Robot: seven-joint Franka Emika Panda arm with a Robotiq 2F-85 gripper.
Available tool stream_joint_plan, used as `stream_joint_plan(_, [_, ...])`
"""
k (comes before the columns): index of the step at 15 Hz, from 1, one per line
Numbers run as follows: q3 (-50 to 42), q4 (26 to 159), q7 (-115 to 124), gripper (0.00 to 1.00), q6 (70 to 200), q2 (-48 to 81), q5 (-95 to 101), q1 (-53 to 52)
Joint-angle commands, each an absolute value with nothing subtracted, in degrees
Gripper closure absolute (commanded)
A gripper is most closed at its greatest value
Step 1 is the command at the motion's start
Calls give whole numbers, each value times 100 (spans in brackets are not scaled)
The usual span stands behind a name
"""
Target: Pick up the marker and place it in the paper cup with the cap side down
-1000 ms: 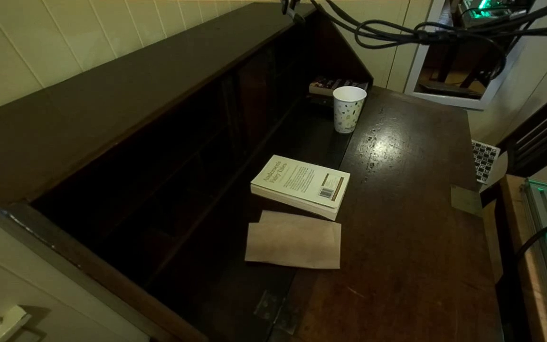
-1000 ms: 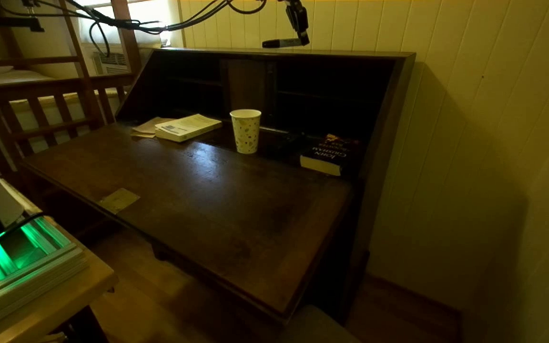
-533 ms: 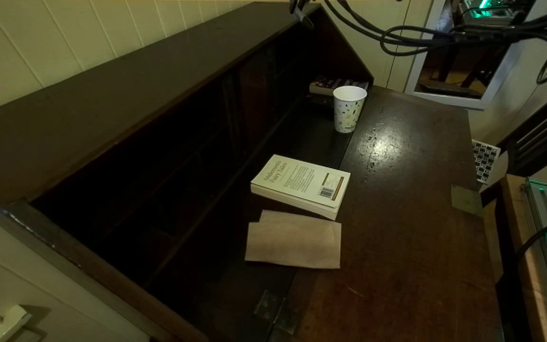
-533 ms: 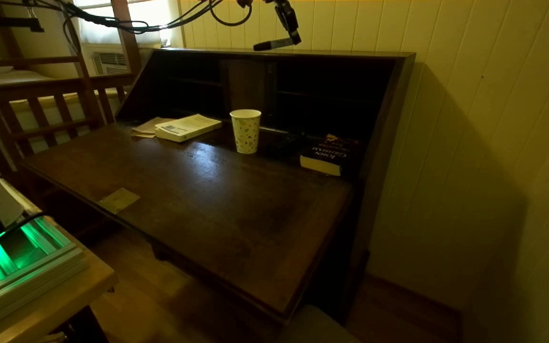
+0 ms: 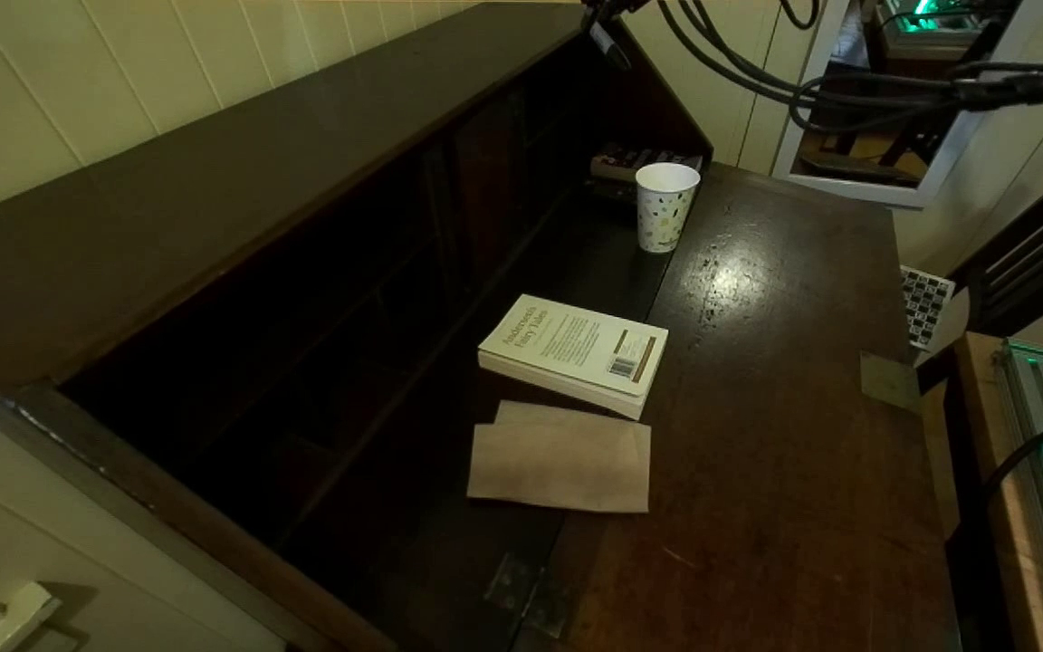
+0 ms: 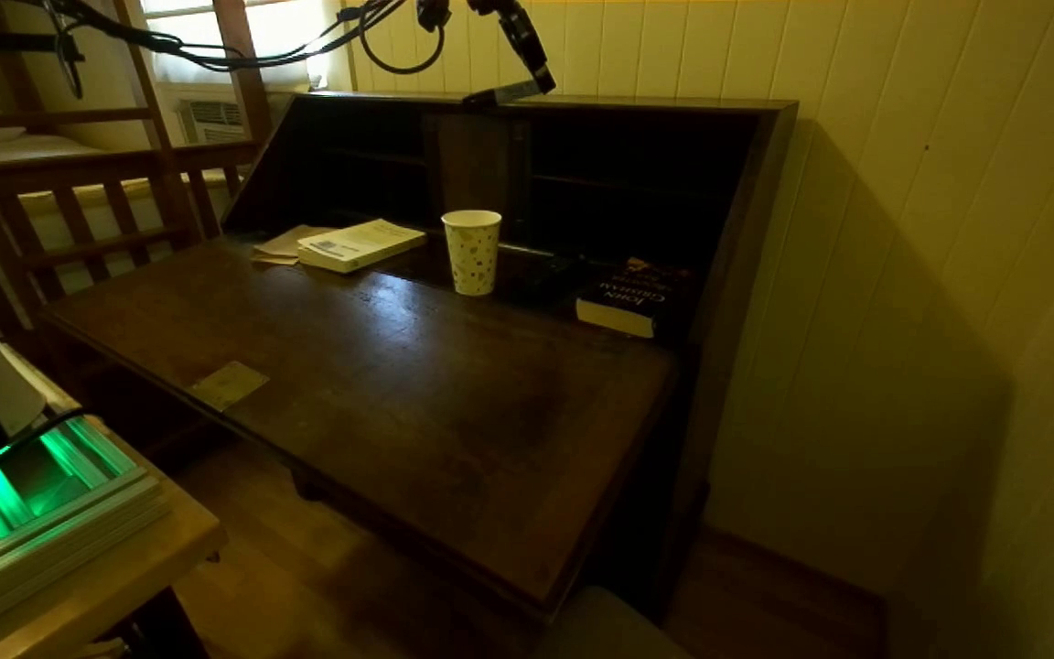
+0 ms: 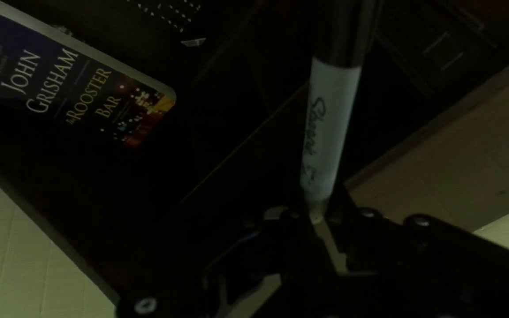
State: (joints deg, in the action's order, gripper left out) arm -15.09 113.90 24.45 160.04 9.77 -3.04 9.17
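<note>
- One dark-brown wooden desk (image 6: 399, 394).
- One black two-fingered gripper (image 7: 318, 219), above the desk.
- Two books: one white rectangular paperback (image 5: 567, 353), one dark rectangular paperback (image 7: 66, 81).
- Brown flat paper (image 5: 562, 466) beside the white paperback; one folded sheet or two, cannot tell.
- One white tapered paper cup (image 5: 664, 215) with speckled print, upright on the desk between the books.
- One grey marker (image 7: 330, 123) with black cap: gripper clamped on its uncapped end; tilted, cap lower; in the air, apart from the cup.

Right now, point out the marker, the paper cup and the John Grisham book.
Marker (image 7: 332, 108): wrist view, on its white barrel.
Paper cup (image 6: 471, 255): in an exterior view, on its patterned side wall.
John Grisham book (image 7: 72, 84): wrist view, on its front cover.
</note>
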Motion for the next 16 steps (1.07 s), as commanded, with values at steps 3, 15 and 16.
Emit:
stream_joint_plan(3, [-1506,11732,2446,83,16015,739,-309,917])
stream_joint_plan(15, [-1990,12014,4386,96,16502,672,2203,574])
stream_joint_plan(16, [-2017,12025,4590,96,16507,666,2429,537])
